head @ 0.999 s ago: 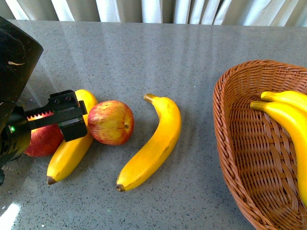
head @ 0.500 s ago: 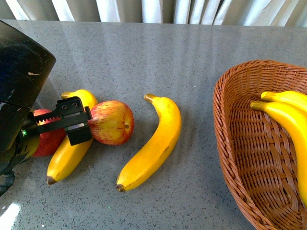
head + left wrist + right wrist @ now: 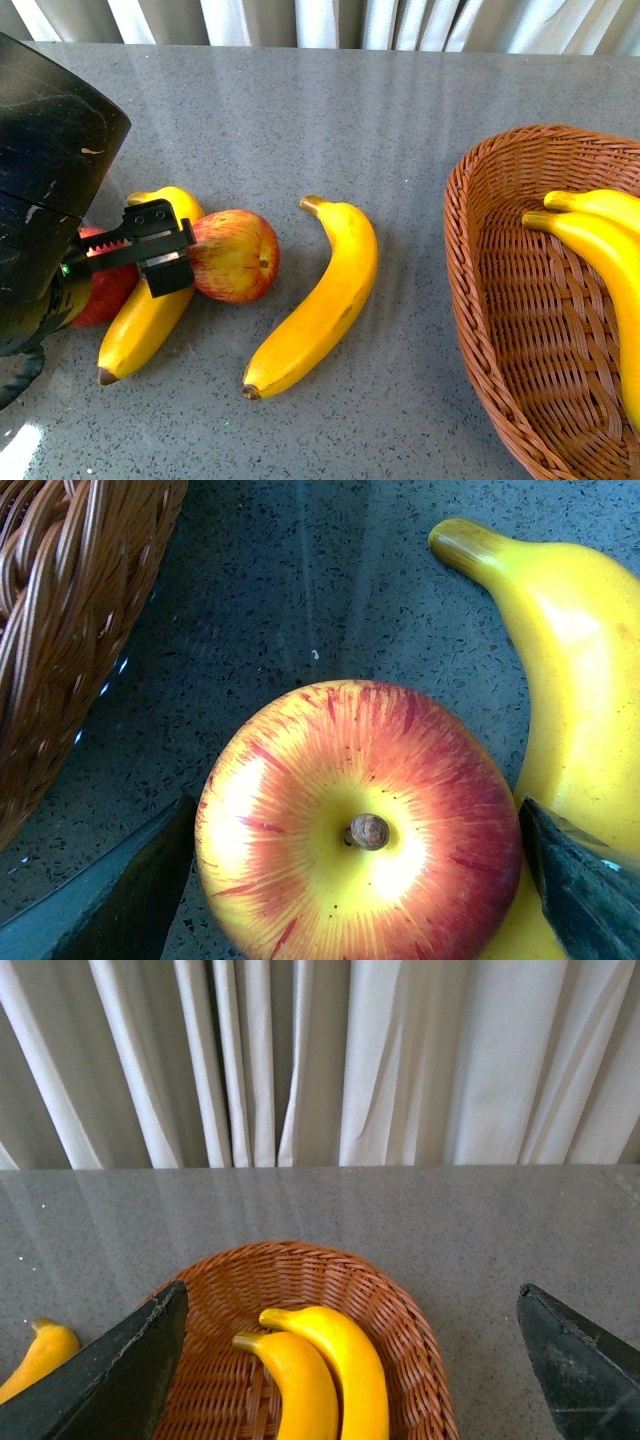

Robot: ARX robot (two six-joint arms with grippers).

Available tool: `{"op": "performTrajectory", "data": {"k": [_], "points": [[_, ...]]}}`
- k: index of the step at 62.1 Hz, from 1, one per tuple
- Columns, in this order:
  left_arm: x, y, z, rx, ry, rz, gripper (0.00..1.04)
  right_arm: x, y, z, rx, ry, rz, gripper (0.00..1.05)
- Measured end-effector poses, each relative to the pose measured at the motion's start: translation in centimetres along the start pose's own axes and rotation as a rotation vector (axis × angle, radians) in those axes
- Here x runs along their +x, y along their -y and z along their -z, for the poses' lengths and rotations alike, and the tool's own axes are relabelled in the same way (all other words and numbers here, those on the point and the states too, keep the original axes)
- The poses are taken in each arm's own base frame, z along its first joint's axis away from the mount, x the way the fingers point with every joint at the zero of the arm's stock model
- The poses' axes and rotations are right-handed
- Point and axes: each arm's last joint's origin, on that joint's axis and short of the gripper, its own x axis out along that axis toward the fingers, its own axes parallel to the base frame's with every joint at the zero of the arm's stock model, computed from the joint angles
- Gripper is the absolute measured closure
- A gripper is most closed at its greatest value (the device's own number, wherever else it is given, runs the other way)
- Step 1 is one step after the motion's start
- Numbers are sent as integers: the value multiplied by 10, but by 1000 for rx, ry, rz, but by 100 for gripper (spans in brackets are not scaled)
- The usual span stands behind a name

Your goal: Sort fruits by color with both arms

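Observation:
My left gripper (image 3: 115, 272) hangs open over the leftmost red apple (image 3: 102, 292), which the black arm partly hides. In the left wrist view that apple (image 3: 360, 820) sits stem up between the open fingers (image 3: 120, 900), and I see no contact. A banana (image 3: 150, 310) lies against it, and a second apple (image 3: 235, 255) rests to its right. Another banana (image 3: 320, 300) lies at mid-table. My right gripper (image 3: 350, 1360) is open and high above a wicker basket (image 3: 410, 1320) holding two bananas (image 3: 330, 1370); it is out of the front view.
The right basket (image 3: 480, 300) fills the front view's right side. The rim of another wicker basket (image 3: 70, 610) lies close beside the left apple in the left wrist view. White curtains (image 3: 320, 1060) hang behind the grey table.
My left arm has shifted a little to the right and come further over the leftmost apple. The fruits and the right basket have not moved.

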Motion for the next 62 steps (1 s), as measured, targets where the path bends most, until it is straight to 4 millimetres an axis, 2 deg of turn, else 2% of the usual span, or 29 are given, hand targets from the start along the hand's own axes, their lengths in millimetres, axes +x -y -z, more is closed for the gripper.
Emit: {"op": "performTrajectory", "data": {"k": [6, 9, 12, 17, 26, 32, 42, 52, 62], "points": [[1, 0, 0, 1, -1, -1, 9, 0, 0, 0, 0, 0, 0, 9], [1, 1, 0, 2, 0, -3, 14, 0, 0, 0, 0, 0, 0, 9], [1, 1, 1, 6, 1, -6, 24, 0, 0, 0, 0, 0, 0, 9], [0, 1, 1, 10, 1, -5, 30, 0, 0, 0, 0, 0, 0, 9], [-5, 3, 2, 24, -5, 2, 33, 0, 0, 0, 0, 0, 0, 9], [-16, 5, -1, 31, 8, 18, 33, 0, 0, 0, 0, 0, 0, 9], [-42, 5, -17, 43, 94, 25, 33, 0, 0, 0, 0, 0, 0, 9], [-71, -4, -38, 46, 195, 14, 34, 0, 0, 0, 0, 0, 0, 9], [-82, -23, -61, 15, 250, -14, 34, 0, 0, 0, 0, 0, 0, 9]]}}
